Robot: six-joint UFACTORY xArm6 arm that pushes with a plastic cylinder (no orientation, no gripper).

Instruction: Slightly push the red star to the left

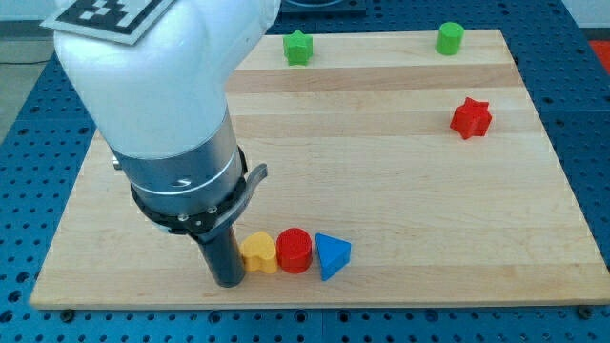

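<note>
Far toward the view's upper right lies the red star (471, 117), well apart from my tip (229, 282).

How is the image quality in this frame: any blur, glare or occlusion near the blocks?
Camera view: even lighting, blocks sharp; soft glare on the white arm housing, which looms large; my tip stands left of the yellow block; the red star shows clearly, with only a faint shadow.

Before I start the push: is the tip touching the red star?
Apart. The camera view shows my tip by the yellow block at the view's bottom; the red star sits far right.
</note>
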